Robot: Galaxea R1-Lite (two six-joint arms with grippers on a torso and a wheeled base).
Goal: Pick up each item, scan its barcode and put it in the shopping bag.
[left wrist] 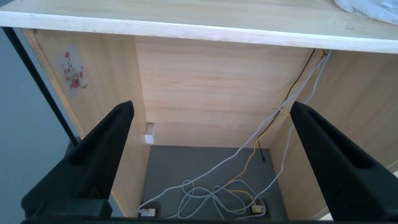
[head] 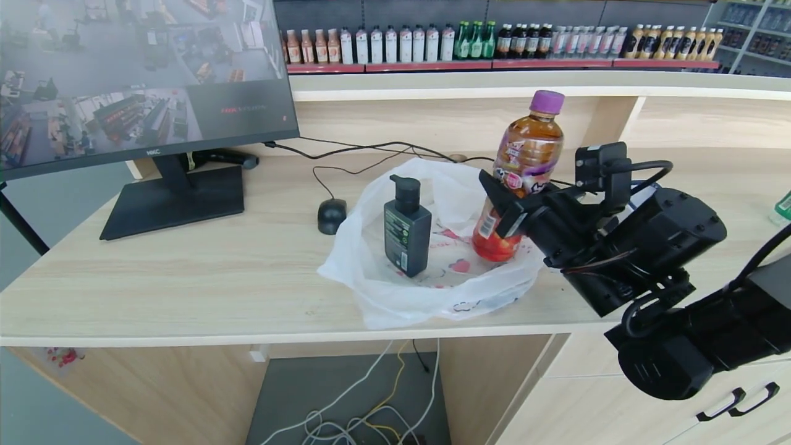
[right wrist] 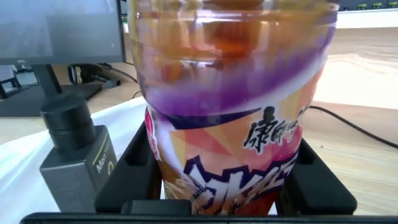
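A drink bottle with a purple cap and orange-purple label is held tilted over the white shopping bag, at the bag's right side. My right gripper is shut on the bottle's lower body; in the right wrist view the bottle sits between the black fingers. A dark pump bottle stands upright on the bag to the left of the drink, also seen as the pump bottle. My left gripper hangs open below the counter edge, with nothing between its fingers.
A monitor on a black stand fills the counter's back left. A black mouse lies left of the bag, with cables behind. A shelf of bottles runs along the back. Loose cables lie under the counter.
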